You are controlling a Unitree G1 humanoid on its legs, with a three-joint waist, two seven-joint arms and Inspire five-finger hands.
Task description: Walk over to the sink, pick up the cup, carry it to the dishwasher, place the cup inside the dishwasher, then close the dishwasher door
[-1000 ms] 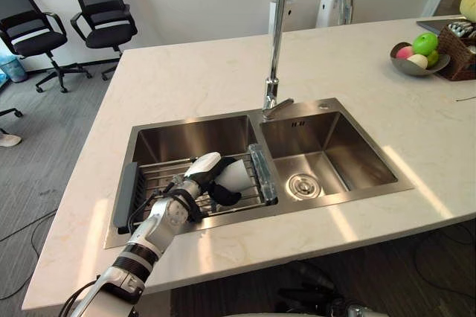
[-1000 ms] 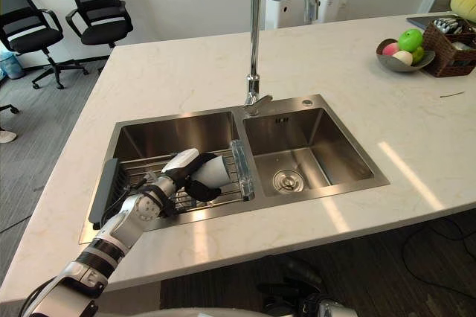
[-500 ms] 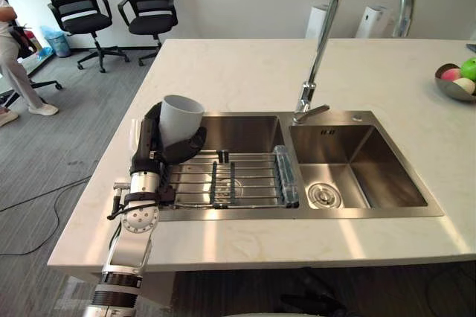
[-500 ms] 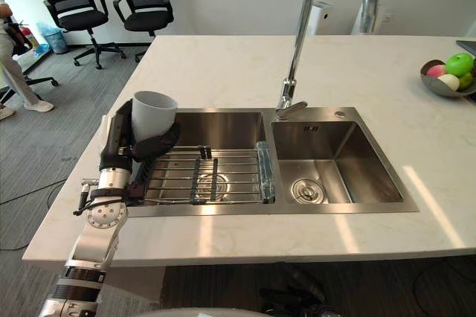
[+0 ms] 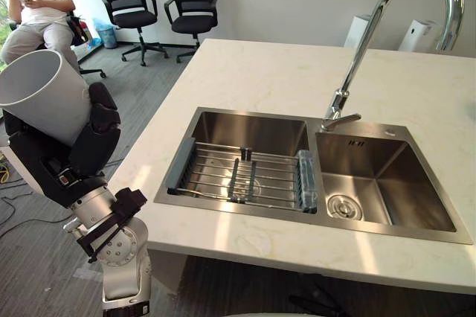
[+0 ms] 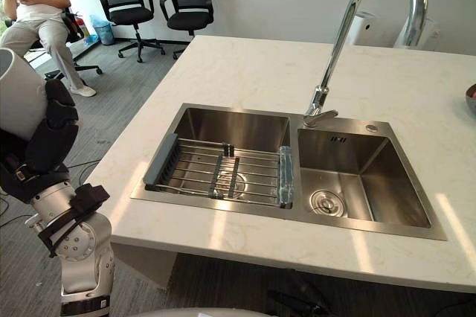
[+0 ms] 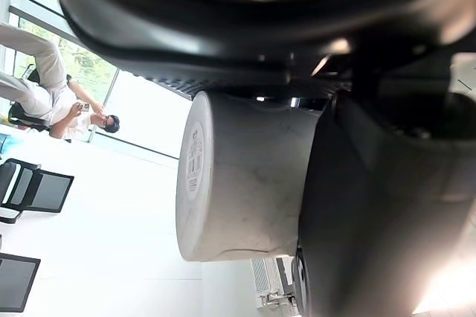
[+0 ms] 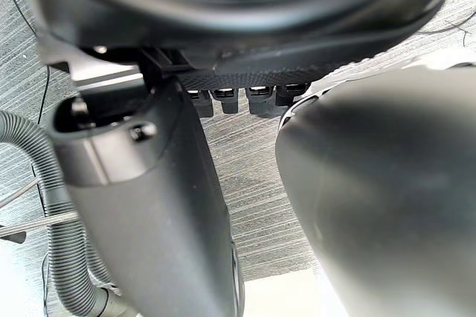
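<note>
White cup [image 6: 18, 100] clasped in left robot hand [image 6: 49, 135], double sink [image 6: 232, 120] alongside

silver-grey left arm [image 5: 123, 257] with round joint, black left robot hand [image 5: 93, 138], thumb possibly white-covered.

sees just part of the cup [image 5: 37, 94]: cut by the left edge, covered lower down by the left hand [image 5: 93, 135] curled round it. makes out the right hand [image 8: 238, 27] merely as blurred dark bulk. crops the seated person [image 5: 33, 12] at the top edge.
</note>
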